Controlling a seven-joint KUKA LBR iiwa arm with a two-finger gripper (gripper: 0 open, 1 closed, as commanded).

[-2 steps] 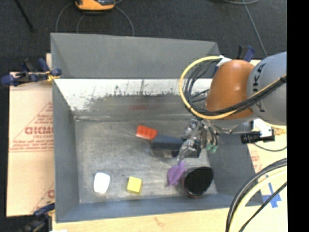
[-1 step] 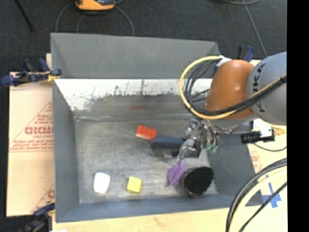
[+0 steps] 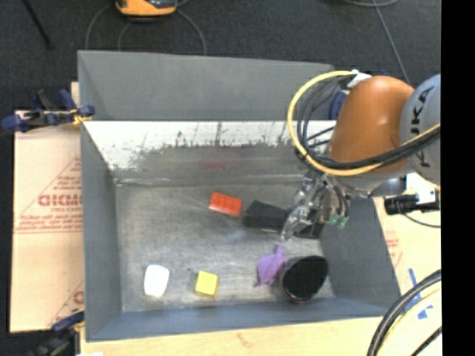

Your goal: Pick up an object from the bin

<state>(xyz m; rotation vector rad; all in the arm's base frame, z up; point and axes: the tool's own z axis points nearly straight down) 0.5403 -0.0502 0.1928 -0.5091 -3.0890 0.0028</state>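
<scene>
Black block (image 3: pixel 261 215) just left of claw (image 3: pixel 297 227), grip state unclear; orange block (image 3: pixel 225 204), purple scrap (image 3: pixel 269 267), black cup (image 3: pixel 303 277) nearby.

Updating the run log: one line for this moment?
tool | at right end of black block | orange block beyond it | not lifted

Right end of black block (image 3: pixel 261 215) behind wrist (image 3: pixel 320 202)

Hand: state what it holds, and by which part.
Cannot be told. The hand is down at the right end of the black block, but a grip there is not visible.
</scene>
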